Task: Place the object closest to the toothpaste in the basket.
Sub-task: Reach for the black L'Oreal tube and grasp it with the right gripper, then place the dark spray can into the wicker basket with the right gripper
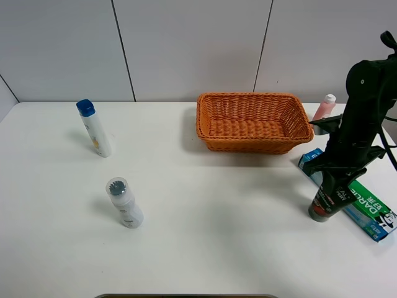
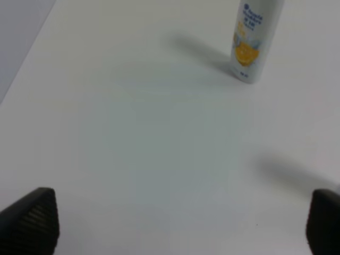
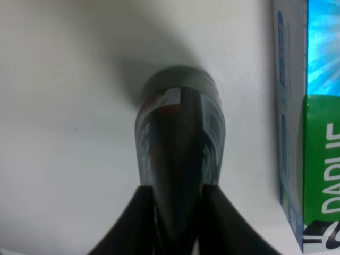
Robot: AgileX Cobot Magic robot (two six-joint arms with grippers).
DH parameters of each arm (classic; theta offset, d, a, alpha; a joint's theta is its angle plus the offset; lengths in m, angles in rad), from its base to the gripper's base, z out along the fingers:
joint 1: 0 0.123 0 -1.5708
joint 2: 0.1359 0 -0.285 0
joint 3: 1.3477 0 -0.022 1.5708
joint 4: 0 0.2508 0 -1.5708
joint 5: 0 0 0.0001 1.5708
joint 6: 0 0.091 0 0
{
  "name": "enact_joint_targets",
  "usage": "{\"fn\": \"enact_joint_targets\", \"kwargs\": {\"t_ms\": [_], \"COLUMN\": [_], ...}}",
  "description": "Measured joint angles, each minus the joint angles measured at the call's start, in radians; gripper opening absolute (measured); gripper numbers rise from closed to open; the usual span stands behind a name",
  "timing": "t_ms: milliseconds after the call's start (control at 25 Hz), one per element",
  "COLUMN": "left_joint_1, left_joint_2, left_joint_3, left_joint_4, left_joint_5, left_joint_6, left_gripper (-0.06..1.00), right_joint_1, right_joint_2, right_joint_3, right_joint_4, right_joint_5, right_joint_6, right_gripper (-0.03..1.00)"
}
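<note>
Tube [image 3: 178, 122] clamped between right gripper [image 3: 178, 191] jaws (lower end on table [image 1: 217, 205]), just beside toothpaste box [image 1: 366, 211]; left gripper [image 2: 180, 220] spread, empty.

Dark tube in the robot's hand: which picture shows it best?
The right wrist view: the dark tube is mid-picture, pinched by the right hand, beside the toothpaste box. The exterior high view shows it small and partly hidden, cap pointing down. The left wrist view misses it.

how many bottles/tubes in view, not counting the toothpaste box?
4: blue-capped white bottle back left; grey-capped white bottle front left; pink bottle right of the basket; dark tube in the right gripper. The right arm may hide more.
</note>
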Motion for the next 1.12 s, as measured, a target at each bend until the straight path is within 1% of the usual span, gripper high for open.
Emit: {"fn": "enact_joint_targets", "kwargs": {"t_ms": [80,760,1120], "left_joint_1": [0.000,0.000,0.000], "left_joint_2": [0.000,0.000,0.000], "left_joint_3": [0.000,0.000,0.000], "left_joint_4": [0.000,0.000,0.000], "left_joint_5": [0.000,0.000,0.000], "left_joint_6": [0.000,0.000,0.000], "left_gripper": [0.94,0.94,0.94], "right_joint_1": [0.000,0.000,0.000], "right_joint_2": [0.002,-0.001,-0.138], "right_joint_3": [0.000,-0.001,-0.001], "right_joint_4": [0.000,0.000,0.006], "right_joint_5": [0.000,0.004,0.021], "right_joint_6": [0.000,0.011,0.027], "right_gripper": [0.20,0.20,0.19]}}
